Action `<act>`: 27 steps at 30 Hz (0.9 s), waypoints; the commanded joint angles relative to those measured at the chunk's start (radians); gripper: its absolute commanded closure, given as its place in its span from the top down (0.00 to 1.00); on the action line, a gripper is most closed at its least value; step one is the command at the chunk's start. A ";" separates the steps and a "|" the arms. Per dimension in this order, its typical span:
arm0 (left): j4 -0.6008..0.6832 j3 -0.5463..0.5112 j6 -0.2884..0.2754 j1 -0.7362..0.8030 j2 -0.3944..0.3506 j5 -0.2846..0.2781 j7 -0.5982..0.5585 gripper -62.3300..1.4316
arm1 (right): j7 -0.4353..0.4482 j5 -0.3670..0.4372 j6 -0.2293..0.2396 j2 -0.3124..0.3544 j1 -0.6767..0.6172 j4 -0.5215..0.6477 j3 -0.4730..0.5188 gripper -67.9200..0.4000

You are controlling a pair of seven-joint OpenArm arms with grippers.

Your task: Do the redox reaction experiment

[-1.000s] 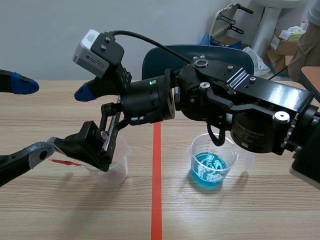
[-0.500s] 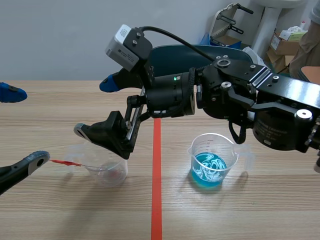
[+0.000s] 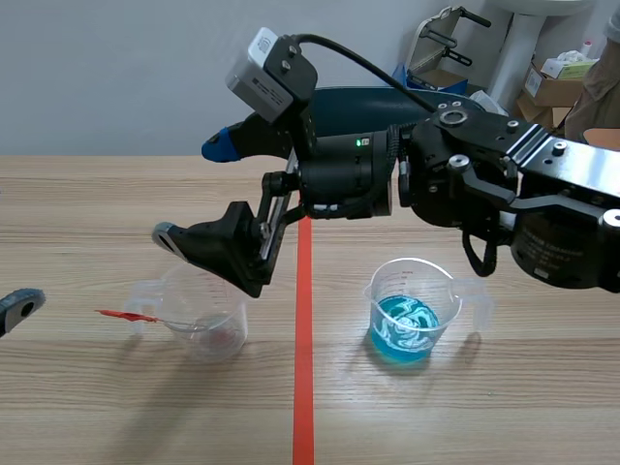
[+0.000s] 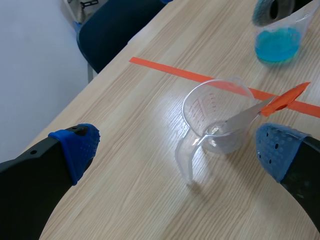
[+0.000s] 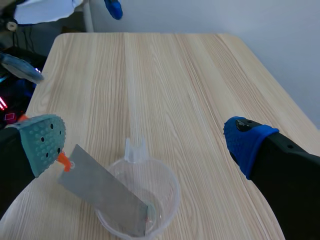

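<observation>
Up and back goes the right tool [image 3: 191,191], lifted clear of the transparent cup [image 3: 205,320] it was crowding a second ago, and the left tool [image 4: 177,150] has drawn away too. Both tools gape wide, gripping nothing. The cup stands on the bench [image 3: 97,407] just below and ahead of the right tool. A grey metal strip [image 5: 105,192] leans inside it, its orange-red tip poking over the rim. Far ahead of the left tool, past that cup, stands a cup of blue liquid [image 3: 405,325].
</observation>
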 commanded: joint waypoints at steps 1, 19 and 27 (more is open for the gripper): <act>0.002 -0.017 0.005 0.032 0.000 -0.006 -0.042 1.00 | 0.018 0.011 0.000 0.000 0.015 0.030 0.010 1.00; -0.091 -0.061 0.005 0.126 0.084 -0.006 -0.168 1.00 | 0.018 0.011 0.000 -0.001 0.014 0.037 0.010 1.00; -0.091 -0.061 0.006 0.125 0.124 -0.006 -0.167 1.00 | 0.018 0.011 0.000 -0.001 0.014 0.037 0.010 1.00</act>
